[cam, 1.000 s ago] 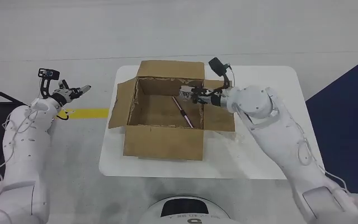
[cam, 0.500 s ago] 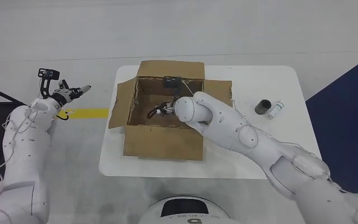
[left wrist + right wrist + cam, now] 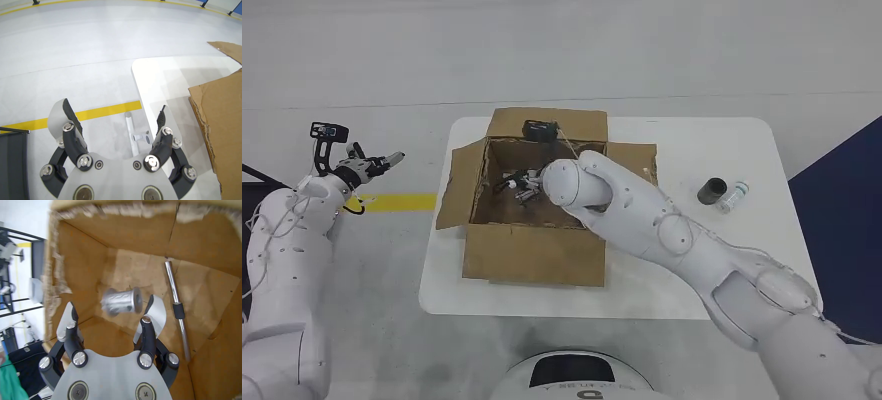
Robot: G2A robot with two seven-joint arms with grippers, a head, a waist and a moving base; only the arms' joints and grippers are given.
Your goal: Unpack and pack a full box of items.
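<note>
White tabletop point(image 3: 712, 270) carries an open cardboard box point(image 3: 532, 258), its flaps folded outward, on the half nearer the robot's left. The right arm stretches over the box's rim, and the right gripper point(image 3: 518, 186) hangs inside with its fingers spread wide and nothing clamped between them. Well off the table's left edge, the left gripper point(image 3: 114, 104) hovers above the grey floor and a yellow floor line point(image 3: 105, 110), its pads likewise parted and empty. On the box floor lies a chrome rod point(image 3: 171, 281) with a black sleeve around its middle, set at a slant to the walls. Beside it, a silver metal spool point(image 3: 121, 303) is in motion just ahead of the right gripper's fingertips; blur hides whether a finger touches it. Outside the box, toward the table's right side, a dark cylinder point(image 3: 711, 190) stands just beside a small clear vial point(image 3: 734, 196) that lies flat.
</note>
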